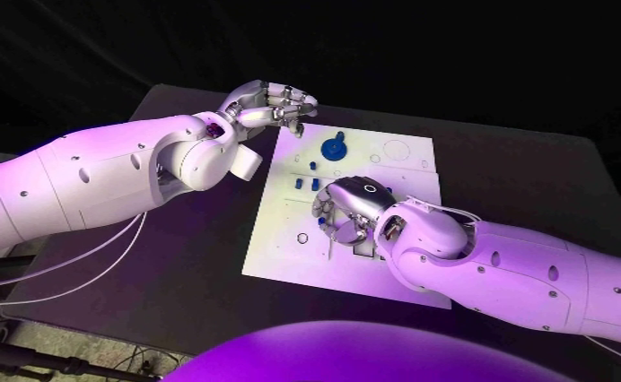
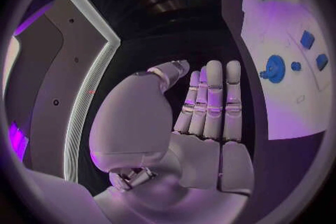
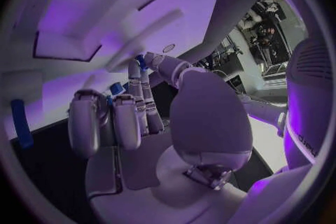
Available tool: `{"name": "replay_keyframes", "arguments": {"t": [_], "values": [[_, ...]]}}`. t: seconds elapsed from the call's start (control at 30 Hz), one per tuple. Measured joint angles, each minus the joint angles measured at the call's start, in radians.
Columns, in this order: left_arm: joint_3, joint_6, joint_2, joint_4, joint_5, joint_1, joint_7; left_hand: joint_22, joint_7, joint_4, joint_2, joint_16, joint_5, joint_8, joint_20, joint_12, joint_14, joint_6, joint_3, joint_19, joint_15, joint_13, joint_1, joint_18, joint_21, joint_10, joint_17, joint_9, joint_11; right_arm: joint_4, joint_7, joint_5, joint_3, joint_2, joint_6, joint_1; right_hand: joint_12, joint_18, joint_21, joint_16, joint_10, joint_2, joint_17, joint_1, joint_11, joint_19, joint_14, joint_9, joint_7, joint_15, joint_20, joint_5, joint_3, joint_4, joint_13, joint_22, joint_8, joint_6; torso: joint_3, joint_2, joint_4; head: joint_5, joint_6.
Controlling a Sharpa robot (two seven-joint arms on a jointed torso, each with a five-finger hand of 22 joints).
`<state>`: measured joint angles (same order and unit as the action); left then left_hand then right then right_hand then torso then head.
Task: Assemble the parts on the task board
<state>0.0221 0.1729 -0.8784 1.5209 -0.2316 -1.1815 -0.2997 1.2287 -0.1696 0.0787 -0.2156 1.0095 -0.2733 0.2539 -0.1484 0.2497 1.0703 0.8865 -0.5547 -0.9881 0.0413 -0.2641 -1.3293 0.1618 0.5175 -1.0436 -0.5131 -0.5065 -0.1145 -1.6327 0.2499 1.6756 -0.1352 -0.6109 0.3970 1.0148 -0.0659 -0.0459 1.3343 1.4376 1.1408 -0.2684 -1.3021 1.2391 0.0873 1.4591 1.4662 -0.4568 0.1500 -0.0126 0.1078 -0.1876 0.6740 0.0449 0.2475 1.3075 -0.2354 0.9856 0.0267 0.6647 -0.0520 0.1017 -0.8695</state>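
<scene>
The white task board (image 1: 292,247) lies in the middle of the black table. A round blue part (image 1: 334,147) sits near its far edge and shows too as the round blue part (image 2: 274,68) in the left wrist view. Small blue parts (image 1: 305,184) stand left of centre. My right hand (image 1: 349,212) is bent down over the board's middle; in the right wrist view a small blue part (image 3: 140,61) shows by thumb tip and a fingertip. My left hand (image 1: 272,106) hovers at the board's far left corner, its fingers (image 2: 213,101) straight and holding nothing.
The black table (image 1: 194,212) runs wide on both sides of the board. Another small blue part (image 3: 116,88) shows by my right hand's fingers, and a blue peg (image 3: 21,123) stands farther off on the board. My right forearm (image 1: 518,270) crosses the board's right edge.
</scene>
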Motion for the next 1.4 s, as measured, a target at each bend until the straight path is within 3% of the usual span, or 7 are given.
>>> {"name": "replay_keyframes", "arguments": {"t": [0.07, 0.13, 0.43, 0.67, 0.9, 1.07, 1.4], "values": [[0.000, 0.000, 0.000, 0.000, 0.000, 0.000, 0.001, 0.000, 0.000, 0.000, 0.000, 0.000, 0.000, 0.000, 0.000, 0.000, 0.000, 0.000, 0.000, 0.000, 0.000, 0.000, 0.000, 0.000, 0.000, 0.000, 0.000, 0.000, 0.000, -0.003, -0.004, -0.001, -0.001, -0.002, 0.005, -0.001, 0.004, 0.000, -0.063, -0.014, -0.062, -0.004, 0.024, -0.004, 0.023, -0.019, 0.002, 0.013, 0.020, -0.011, 0.019, 0.004, -0.025, 0.003, -0.031, 0.000, 0.023, -0.030, -0.0001, 0.000, 0.0000, -0.001, 0.001], [0.000, 0.000, 0.000, -0.001, 0.000, 0.000, 0.001, 0.000, 0.000, 0.000, 0.000, 0.000, 0.000, 0.000, 0.000, 0.000, 0.000, 0.000, 0.000, 0.000, 0.000, 0.000, 0.000, 0.000, 0.000, 0.000, 0.000, 0.000, 0.000, -0.005, -0.007, -0.002, -0.002, -0.007, 0.010, -0.001, 0.004, -0.016, -0.098, -0.022, -0.092, -0.004, 0.040, -0.004, 0.030, -0.034, -0.001, 0.022, 0.022, -0.014, 0.026, 0.004, -0.050, 0.005, -0.039, 0.000, 0.037, -0.047, 0.0000, 0.000, 0.0000, -0.002, 0.003], [0.000, -0.002, -0.002, -0.005, 0.000, 0.000, 0.005, 0.000, 0.000, 0.000, 0.000, 0.000, 0.000, 0.000, 0.000, 0.000, 0.000, 0.000, 0.000, 0.000, 0.000, 0.000, 0.000, 0.000, 0.000, 0.000, 0.000, 0.000, 0.000, -0.064, -0.007, -0.014, -0.003, -0.086, 0.025, 0.011, -0.010, -0.016, -0.110, -0.022, -0.101, -0.003, 0.042, -0.003, 0.029, -0.038, -0.001, 0.029, 0.021, -0.014, 0.026, 0.004, -0.089, 0.003, -0.037, 0.000, 0.039, -0.050, -0.0009, 0.000, 0.0006, -0.008, 0.011], [0.000, -0.009, -0.005, -0.006, 0.000, 0.000, 0.009, 0.000, 0.000, 0.000, 0.000, 0.000, 0.000, 0.000, 0.000, 0.000, 0.000, 0.000, 0.000, 0.000, 0.000, 0.000, 0.000, 0.000, 0.000, 0.000, 0.000, 0.000, 0.000, -0.134, 0.000, -0.071, 0.009, -0.202, 0.022, 0.085, -0.030, -0.016, -0.078, -0.009, -0.090, 0.004, 0.013, 0.004, 0.018, -0.025, -0.001, 0.030, 0.013, -0.014, 0.024, -0.001, -0.101, -0.004, -0.037, 0.000, 0.038, -0.033, -0.0007, -0.001, 0.0017, -0.018, 0.019], [0.000, -0.013, -0.007, -0.008, 0.000, 0.000, 0.010, 0.000, 0.000, 0.000, 0.000, 0.000, 0.000, 0.000, 0.000, 0.000, 0.000, 0.000, 0.000, 0.000, 0.000, 0.000, 0.000, 0.000, 0.000, 0.000, 0.000, -0.001, 0.000, -0.134, 0.013, -0.136, 0.013, -0.285, -0.014, 0.148, -0.030, -0.016, -0.096, -0.009, -0.100, 0.004, 0.028, 0.005, 0.020, -0.025, -0.001, 0.040, 0.010, -0.014, 0.024, -0.008, -0.145, -0.010, -0.042, 0.000, 0.045, -0.036, -0.0002, -0.001, 0.0029, -0.031, 0.027], [0.000, -0.015, -0.006, -0.008, 0.000, 0.000, 0.011, 0.000, 0.000, 0.000, 0.000, 0.000, 0.000, 0.000, 0.000, 0.000, 0.000, 0.000, 0.000, 0.000, 0.000, 0.000, 0.000, 0.000, 0.000, 0.000, 0.000, -0.001, 0.000, -0.105, 0.018, -0.147, 0.013, -0.299, -0.058, 0.158, -0.030, -0.016, -0.140, -0.018, -0.136, 0.031, 0.049, 0.044, 0.031, -0.040, -0.001, 0.059, -0.007, -0.014, 0.028, 0.004, -0.252, -0.023, -0.054, 0.001, 0.063, -0.060, -0.0007, -0.001, 0.0030, -0.037, 0.032], [0.001, -0.018, -0.007, -0.008, 0.000, 0.001, 0.011, 0.000, 0.000, 0.000, 0.000, 0.000, 0.000, 0.000, 0.000, 0.000, 0.000, 0.000, 0.000, 0.000, 0.000, 0.000, 0.000, 0.000, 0.000, 0.000, 0.000, -0.001, 0.000, -0.069, 0.018, -0.143, 0.011, -0.281, -0.119, 0.145, -0.040, -0.016, -0.140, -0.018, -0.141, 0.040, 0.040, 0.060, 0.029, -0.040, -0.001, 0.064, -0.007, -0.014, 0.028, 0.004, -0.259, -0.026, -0.057, 0.001, 0.063, -0.060, -0.0012, 0.000, 0.0017, -0.040, 0.034]]}}
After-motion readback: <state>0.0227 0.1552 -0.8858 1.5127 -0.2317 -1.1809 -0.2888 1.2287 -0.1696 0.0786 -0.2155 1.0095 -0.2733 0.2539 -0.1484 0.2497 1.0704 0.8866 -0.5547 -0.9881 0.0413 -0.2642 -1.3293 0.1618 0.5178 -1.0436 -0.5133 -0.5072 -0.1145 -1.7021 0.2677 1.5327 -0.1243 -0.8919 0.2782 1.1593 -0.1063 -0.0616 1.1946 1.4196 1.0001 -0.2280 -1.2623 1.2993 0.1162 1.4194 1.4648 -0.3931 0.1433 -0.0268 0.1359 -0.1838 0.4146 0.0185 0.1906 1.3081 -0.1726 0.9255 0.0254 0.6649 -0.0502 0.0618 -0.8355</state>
